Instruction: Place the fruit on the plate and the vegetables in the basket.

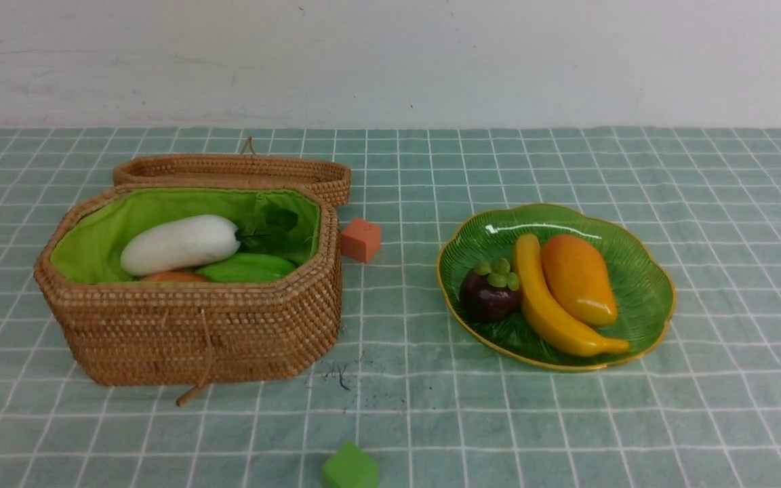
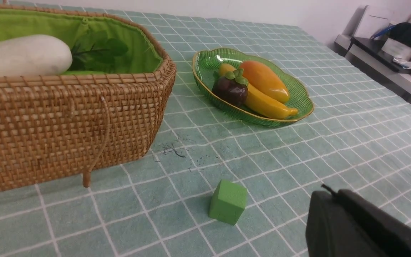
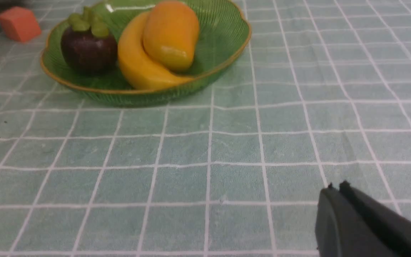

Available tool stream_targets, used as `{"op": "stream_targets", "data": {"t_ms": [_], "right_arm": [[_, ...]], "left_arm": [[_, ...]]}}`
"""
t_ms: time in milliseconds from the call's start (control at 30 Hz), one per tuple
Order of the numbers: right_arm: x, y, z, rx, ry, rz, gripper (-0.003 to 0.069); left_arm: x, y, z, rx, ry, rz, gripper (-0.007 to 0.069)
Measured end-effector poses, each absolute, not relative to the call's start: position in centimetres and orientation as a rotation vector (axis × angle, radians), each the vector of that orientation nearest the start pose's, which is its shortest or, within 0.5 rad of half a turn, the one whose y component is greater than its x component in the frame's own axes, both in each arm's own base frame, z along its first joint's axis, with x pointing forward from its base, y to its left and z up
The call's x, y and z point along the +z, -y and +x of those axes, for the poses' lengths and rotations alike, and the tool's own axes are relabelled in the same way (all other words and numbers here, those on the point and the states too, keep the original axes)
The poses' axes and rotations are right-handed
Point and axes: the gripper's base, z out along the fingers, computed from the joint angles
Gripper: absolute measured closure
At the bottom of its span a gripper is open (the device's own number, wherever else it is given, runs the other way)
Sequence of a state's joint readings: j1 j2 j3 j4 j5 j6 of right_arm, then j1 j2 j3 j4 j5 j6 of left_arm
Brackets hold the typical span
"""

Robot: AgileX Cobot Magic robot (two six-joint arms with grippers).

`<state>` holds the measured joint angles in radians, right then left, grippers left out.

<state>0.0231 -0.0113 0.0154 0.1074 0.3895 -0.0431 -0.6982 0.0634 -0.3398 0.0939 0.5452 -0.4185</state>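
Note:
The green plate [image 1: 645, 271] [image 2: 298, 96] [image 3: 227, 32] holds the mango [image 1: 578, 278] [image 2: 264, 80] [image 3: 171, 34], the banana [image 1: 553, 308] [image 2: 266, 105] [image 3: 137, 67] and the mangosteen [image 1: 491, 293] [image 2: 231, 91] [image 3: 88, 48]. The wicker basket [image 1: 187, 332] [image 2: 48, 125] stands open at the left with the white radish [image 1: 179, 244] [image 2: 21, 55], a light-green gourd [image 1: 247, 268] and an orange sliver of potato [image 1: 173, 276] inside. The eggplant is hidden. My left gripper [image 2: 330, 191] and right gripper [image 3: 335, 186] are shut and empty, held above the cloth, away from the objects.
An orange-red cube [image 1: 361, 239] [image 3: 19, 23] lies between basket and plate. A green cube [image 1: 350, 468] [image 2: 228, 201] sits near the table's front edge. The basket lid [image 1: 234, 169] lies open behind the basket. A side desk with clutter [image 2: 391, 50] stands past the table's right edge.

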Motion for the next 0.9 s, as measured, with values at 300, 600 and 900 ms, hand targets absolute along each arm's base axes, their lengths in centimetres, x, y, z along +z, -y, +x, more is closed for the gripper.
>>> {"op": "stream_targets", "data": {"t_ms": [300,600,900], "right_arm": [[17.38,-0.51,5.19,0.098,-1.876,0.008,0.0677],[17.38,-0.51,5.19,0.099,-1.876,0.008,0.0672],[17.38,-0.51,5.19,0.098,-1.876,0.007,0.0666]], "left_arm": [[27.26,2.02,3.09,-0.708,-1.782,0.287,0.0615],[27.26,2.02,3.09,-0.708,-1.782,0.287,0.0604],[27.26,2.02,3.09,-0.708,-1.782,0.287,0.0595]]}}
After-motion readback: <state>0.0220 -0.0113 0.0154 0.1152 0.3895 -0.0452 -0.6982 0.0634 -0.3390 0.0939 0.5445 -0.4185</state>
